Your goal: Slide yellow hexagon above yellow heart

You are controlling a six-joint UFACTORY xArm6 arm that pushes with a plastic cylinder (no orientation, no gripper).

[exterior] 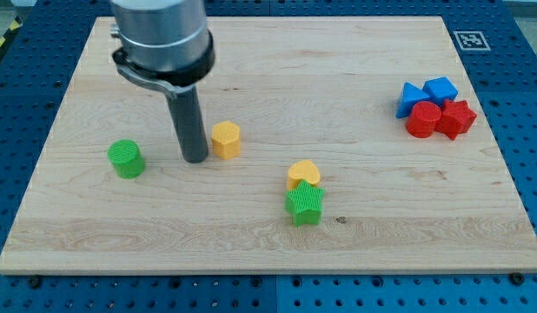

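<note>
My tip [195, 159] rested on the pale wooden surface [355, 78]; the tool was a plain dark rod, so it neither spread, pressed together nor pinched anything. Just beside the tip, on the view's right, stood the yellow plastic hexagon block [226, 139]; whether they touched I cannot tell. Further right and lower sat the yellow plastic heart block [304, 173], with a green plastic star block [304, 205] touching its lower edge. Left of the tip stood a green plastic cylinder block [126, 159]. Far right, a cluster held two blue blocks [425, 94], a red cylinder [422, 119] and a red star-like block [457, 118].
</note>
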